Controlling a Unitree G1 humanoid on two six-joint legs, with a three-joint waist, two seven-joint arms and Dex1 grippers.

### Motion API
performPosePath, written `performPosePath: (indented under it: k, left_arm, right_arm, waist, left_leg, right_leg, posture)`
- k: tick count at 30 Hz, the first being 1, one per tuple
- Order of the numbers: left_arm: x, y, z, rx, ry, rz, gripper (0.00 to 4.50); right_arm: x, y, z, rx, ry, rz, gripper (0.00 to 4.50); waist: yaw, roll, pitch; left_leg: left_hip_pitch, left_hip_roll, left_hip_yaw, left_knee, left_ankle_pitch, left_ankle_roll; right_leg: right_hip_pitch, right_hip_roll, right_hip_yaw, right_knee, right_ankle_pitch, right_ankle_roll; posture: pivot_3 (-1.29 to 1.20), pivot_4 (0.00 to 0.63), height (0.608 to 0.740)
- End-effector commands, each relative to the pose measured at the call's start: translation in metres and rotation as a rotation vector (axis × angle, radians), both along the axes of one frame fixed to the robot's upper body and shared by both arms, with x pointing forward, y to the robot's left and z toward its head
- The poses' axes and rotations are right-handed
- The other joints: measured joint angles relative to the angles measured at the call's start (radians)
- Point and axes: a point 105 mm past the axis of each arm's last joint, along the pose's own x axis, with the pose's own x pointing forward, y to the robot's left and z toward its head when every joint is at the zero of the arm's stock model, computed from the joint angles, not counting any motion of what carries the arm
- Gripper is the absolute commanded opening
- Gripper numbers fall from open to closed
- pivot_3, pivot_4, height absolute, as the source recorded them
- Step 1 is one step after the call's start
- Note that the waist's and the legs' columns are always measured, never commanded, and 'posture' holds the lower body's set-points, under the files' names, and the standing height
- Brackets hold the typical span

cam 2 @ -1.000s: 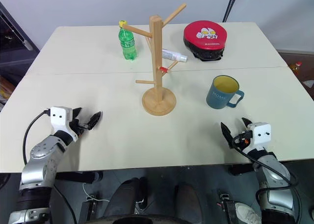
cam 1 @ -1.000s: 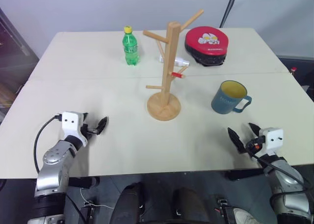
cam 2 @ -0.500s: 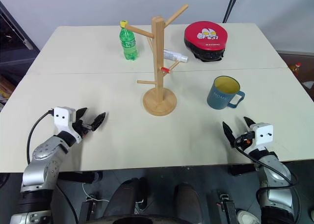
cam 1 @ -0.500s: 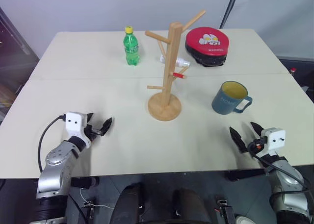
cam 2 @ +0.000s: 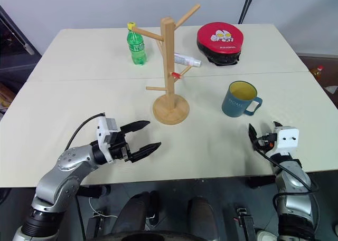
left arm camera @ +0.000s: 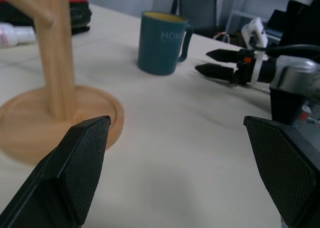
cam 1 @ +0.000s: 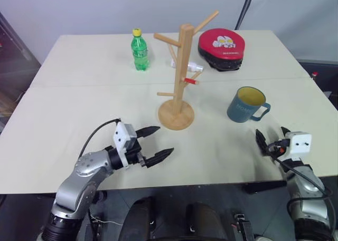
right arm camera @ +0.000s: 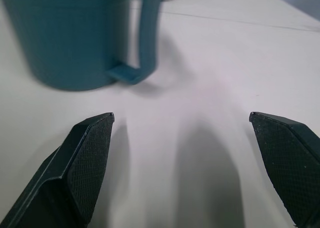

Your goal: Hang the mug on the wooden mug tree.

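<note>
The mug (cam 1: 246,104) stands upright on the table (cam 1: 79,109), out to the right of the mug tree (cam 1: 178,75), well apart from it, its handle turned toward the table's right edge and the yellow inside showing. The mug tree sits near the middle of the table on its round base, every peg bare. Nothing is holding the mug.

The left gripper (cam 1: 156,143) is over the table just in front of the mug tree's base, pointing across toward the right, and its two black fingers are spread wide with nothing between them. In the left wrist view the base sits close ahead and the mug further on. The right gripper (cam 1: 270,137) is low at the table's near right edge, just short of the mug, fingers parted and empty. The right wrist view looks straight at the mug's handle between the spread fingers (right arm camera: 82,158).

Further back there is a green bottle (cam 1: 139,50) left of the tree, a red pad (cam 1: 223,46) at the far right, and a small white tube (cam 1: 194,66) lying behind the tree
</note>
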Motion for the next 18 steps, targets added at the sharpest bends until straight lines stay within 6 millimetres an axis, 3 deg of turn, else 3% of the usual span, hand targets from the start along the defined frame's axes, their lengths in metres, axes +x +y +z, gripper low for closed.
performPosePath:
  k: [1, 8, 18]
  left_arm:
    - [-0.007, -0.011, 0.011, -0.017, -0.034, -0.050, 4.50]
    - [-0.009, -0.012, 0.011, -0.011, -0.038, -0.049, 4.50]
    - [-0.009, -0.010, 0.011, -0.003, -0.045, -0.045, 4.50]
  right_arm:
    - [0.006, -0.009, 0.009, -0.021, -0.037, -0.046, 4.49]
    - [0.020, -0.007, 0.015, -0.021, -0.065, -0.035, 4.49]
    - [0.022, -0.001, 0.014, -0.017, -0.088, 0.007, 4.49]
  waist:
    - [-0.001, 0.000, 0.000]
    - [-0.001, 0.000, 0.000]
    - [0.001, 0.000, 0.000]
  left_leg:
    - [0.000, 0.000, 0.000, 0.000, 0.000, 0.000]
    - [0.000, 0.000, 0.000, 0.001, 0.001, 0.001]
    - [0.000, 0.000, 0.000, 0.001, 0.001, 0.001]
  right_leg:
    - [0.000, 0.000, 0.000, 0.000, 0.000, 0.000]
    - [0.000, 0.002, 0.000, 0.001, 0.000, 0.000]
    - [0.001, 0.004, 0.001, 0.001, 0.001, 0.001]
  posture:
    - [0.00, 0.150, 0.740]
    - [0.00, 0.150, 0.740]
    - [0.00, 0.150, 0.740]
